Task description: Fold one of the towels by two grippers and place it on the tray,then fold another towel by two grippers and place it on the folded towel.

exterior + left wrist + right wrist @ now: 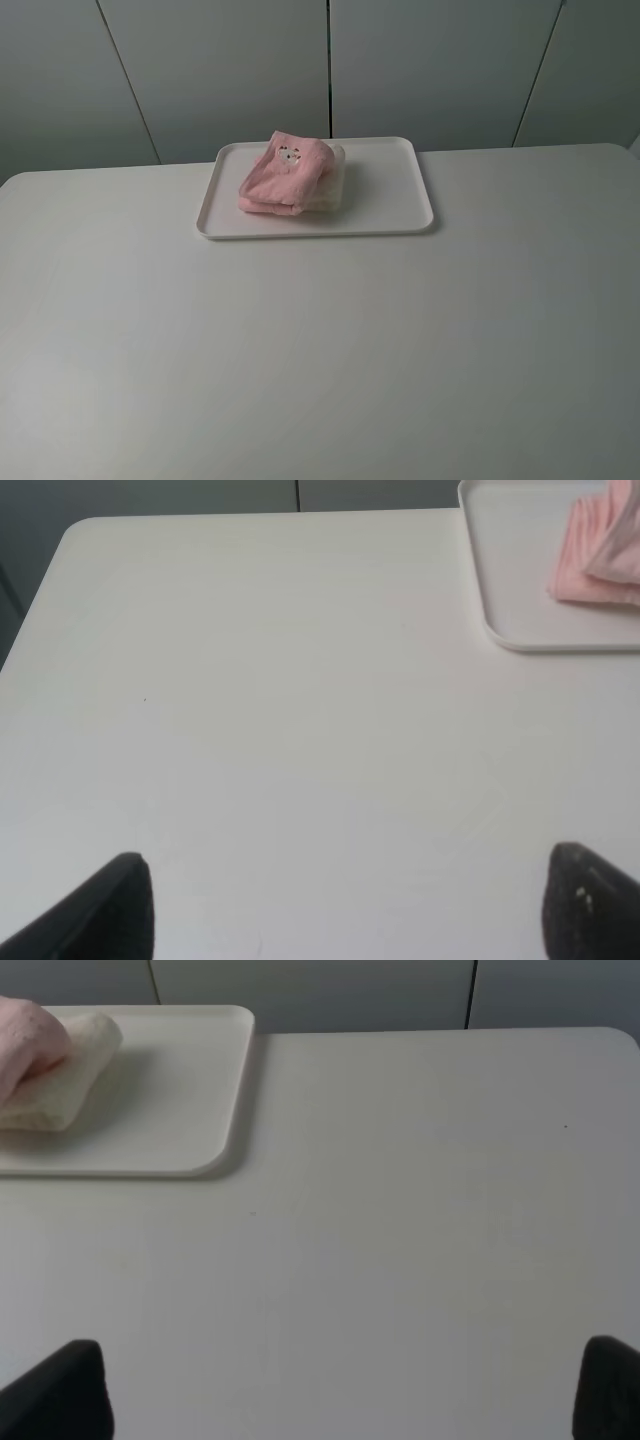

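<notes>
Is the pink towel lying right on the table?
No, the pink towel sits folded on top of the cream towel, and both lie inside the white tray, not on the bare table.

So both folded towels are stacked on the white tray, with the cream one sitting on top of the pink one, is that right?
Not quite: the order is reversed. The pink towel sits on top of the cream towel, as the exterior high view shows. Both are folded and stacked on the white tray.
</notes>
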{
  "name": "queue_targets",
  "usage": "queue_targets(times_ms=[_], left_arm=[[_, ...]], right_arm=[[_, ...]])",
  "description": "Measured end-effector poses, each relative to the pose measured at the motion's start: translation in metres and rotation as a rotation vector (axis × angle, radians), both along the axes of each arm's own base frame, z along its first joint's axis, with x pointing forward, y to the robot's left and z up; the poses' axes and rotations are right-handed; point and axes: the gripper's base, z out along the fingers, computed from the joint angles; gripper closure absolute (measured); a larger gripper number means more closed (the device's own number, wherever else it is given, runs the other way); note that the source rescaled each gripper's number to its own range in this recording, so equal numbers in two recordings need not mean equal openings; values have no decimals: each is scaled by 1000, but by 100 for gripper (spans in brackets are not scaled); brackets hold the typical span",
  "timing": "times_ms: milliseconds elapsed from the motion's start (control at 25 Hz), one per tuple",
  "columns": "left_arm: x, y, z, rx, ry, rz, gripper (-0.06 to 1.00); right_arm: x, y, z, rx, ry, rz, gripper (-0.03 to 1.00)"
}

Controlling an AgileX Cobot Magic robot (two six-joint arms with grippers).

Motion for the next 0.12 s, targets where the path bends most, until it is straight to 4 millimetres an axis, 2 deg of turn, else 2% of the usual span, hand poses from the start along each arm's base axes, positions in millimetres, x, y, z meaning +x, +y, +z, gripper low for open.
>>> queue_targets(times_ms=[120], left_arm=[[0,0,0,0,0,0,-6]], right_arm=[[0,0,0,-2,0,1,-3]])
